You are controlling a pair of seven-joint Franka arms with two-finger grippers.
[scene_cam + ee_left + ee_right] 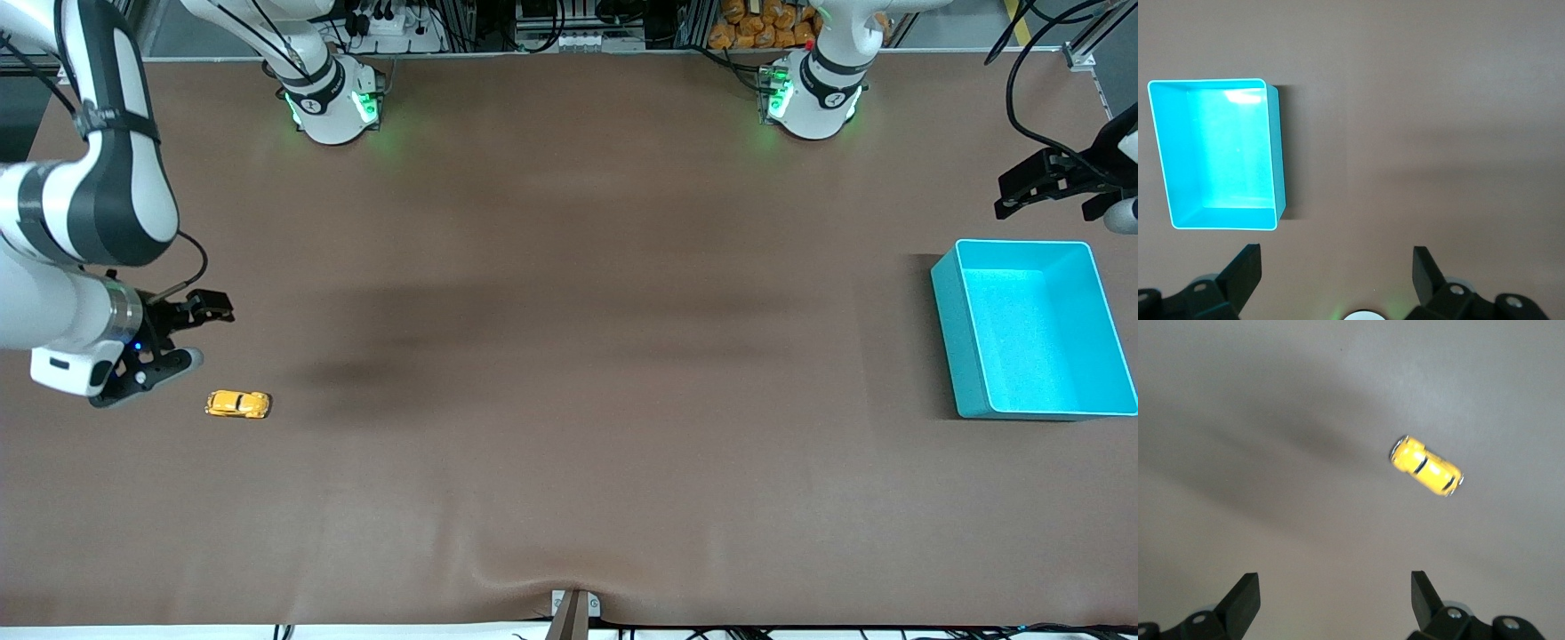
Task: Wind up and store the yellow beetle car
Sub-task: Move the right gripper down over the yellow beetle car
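The yellow beetle car (pixel 238 404) stands on its wheels on the brown table at the right arm's end. It also shows in the right wrist view (pixel 1426 465). My right gripper (pixel 200 333) hangs open and empty over the table just beside the car, not touching it; its own view shows the open fingers (pixel 1333 587) with bare table between them. My left gripper (pixel 1005 200) is open and empty above the table at the left arm's end, beside the turquoise bin (pixel 956 347). The bin (pixel 1278 153) is empty.
The brown table cloth (pixel 569 356) stretches bare between the car and the bin. A small bracket (pixel 573 609) sits at the table's edge nearest the front camera. Both arm bases (pixel 333 102) stand along the table's edge farthest from the camera.
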